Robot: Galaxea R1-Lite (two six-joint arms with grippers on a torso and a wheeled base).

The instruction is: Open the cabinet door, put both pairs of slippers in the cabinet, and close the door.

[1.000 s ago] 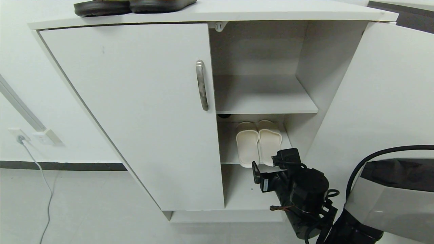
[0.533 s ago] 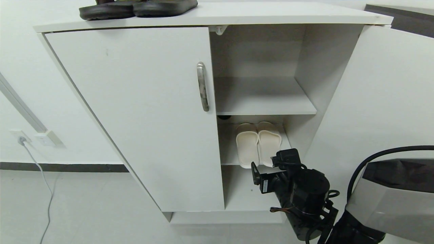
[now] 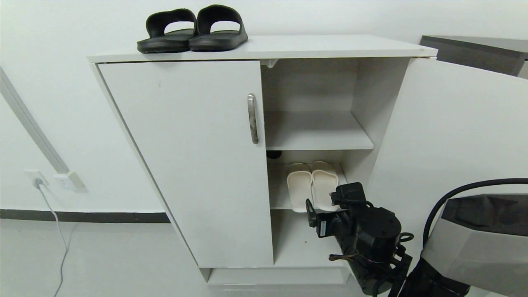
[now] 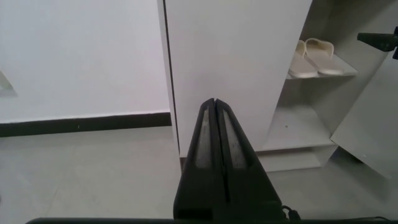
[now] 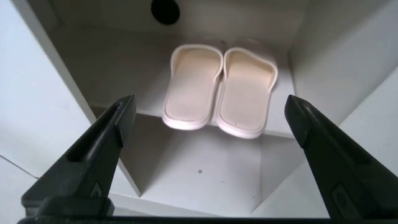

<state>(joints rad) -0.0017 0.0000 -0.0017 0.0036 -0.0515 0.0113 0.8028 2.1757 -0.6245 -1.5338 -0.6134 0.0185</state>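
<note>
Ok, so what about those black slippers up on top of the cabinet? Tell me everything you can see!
The pair of black rubbery-looking slide slippers sits soles down on the flat top of the white cabinet, toward its left end, above the closed left door. They lie side by side, touching each other. Each has one wide arched strap, and the wall shows through the gap under it. Only the cabinet top touches them.

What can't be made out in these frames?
- Cabinet's left half, all views: closed left door hides it.
- Cream slippers' near ends, head view: right gripper partly covers them.
- Open right door's outer face: turned away from every camera.
</note>
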